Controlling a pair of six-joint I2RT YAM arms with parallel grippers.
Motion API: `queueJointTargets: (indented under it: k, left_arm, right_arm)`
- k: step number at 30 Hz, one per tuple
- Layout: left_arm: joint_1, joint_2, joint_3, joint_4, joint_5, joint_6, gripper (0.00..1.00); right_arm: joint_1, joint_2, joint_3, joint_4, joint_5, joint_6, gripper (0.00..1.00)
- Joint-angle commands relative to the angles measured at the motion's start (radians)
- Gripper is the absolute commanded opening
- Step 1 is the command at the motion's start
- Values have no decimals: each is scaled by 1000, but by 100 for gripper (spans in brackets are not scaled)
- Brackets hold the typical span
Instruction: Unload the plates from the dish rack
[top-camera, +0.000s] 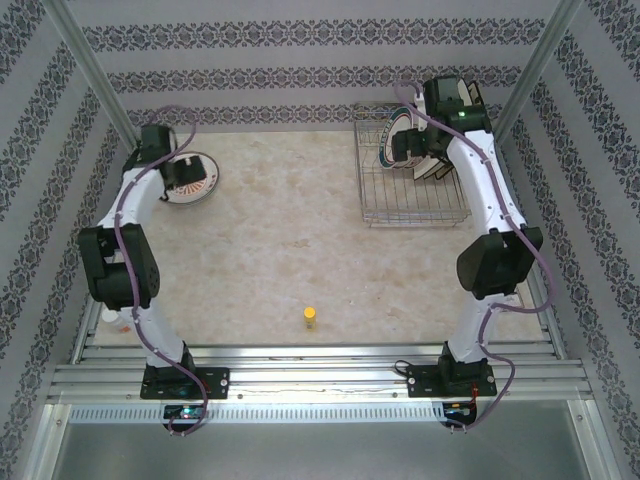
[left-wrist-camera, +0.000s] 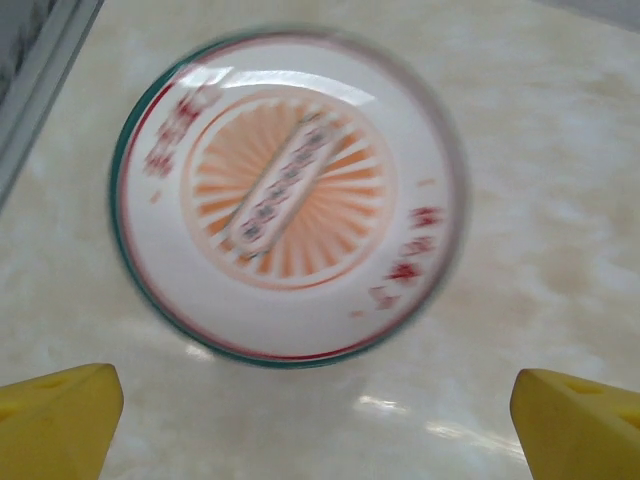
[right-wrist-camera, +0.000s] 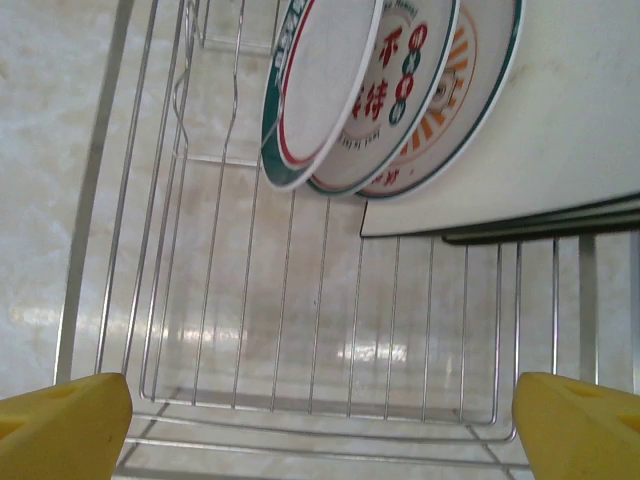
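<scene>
Three round plates (right-wrist-camera: 385, 100) stand on edge in the dish rack (right-wrist-camera: 200, 330), leaning one against the next, with their green rims and red and orange markings turned toward the right wrist camera. Just beside them, on the right of that view, stand the larger square plates (right-wrist-camera: 570, 110), a plain cream back facing out and dark rims showing along the lower edge; how many of these there are cannot be told. Through the wires in front of the plates the pale marbled surface (top-camera: 290, 230) shows. The right tool (right-wrist-camera: 320, 430) is spread wide and holds nothing: its yellow fingertips (right-wrist-camera: 65, 425) sit at the two lower corners of the wrist view, above the rack's near end and apart from every plate. From the top camera the rack lies at the far right of the surface, the right arm stretched over it. On the far left of the surface a lone plate (left-wrist-camera: 290, 195) lies flat and face up, green-rimmed with an orange radial centre; the left wrist picture of it is blurred. The left tool (left-wrist-camera: 320, 440) hangs over it, likewise spread wide and empty, its tips on the near side of the plate and clear of the rim. A small yellow object (top-camera: 312, 318) stands near the front middle of the surface, well apart from the rack and from the lone plate.
</scene>
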Motion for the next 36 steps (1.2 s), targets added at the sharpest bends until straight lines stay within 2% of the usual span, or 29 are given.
queueJointTargets:
  k: [1,4,7,12,18,27,36]
  left_arm:
    - [-56,19,148,-318,-33,150,100]
    - [-81,68,233,-436,38,160,100]
    - [-111,76,255,-462,59,169,100]
    - [-120,101,319,-550,82,175,100]
    - [-122,118,306,-563,91,175,100]
    - [-123,151,288,-534,111,179,100]
    - [-122,182,324,-540,115,187,100]
  right_arm:
    - [5,82,110,-45,30,5,98]
    - [8,167,224,-37,35,13,98]
    - [21,254,332,-10,67,17,98]
    - [11,437,598,-65,91,33,97]
    - [6,497,561,23,61,31,93]
    - [8,573,564,99,87,64,86]
    - [9,635,617,125,83,103,79]
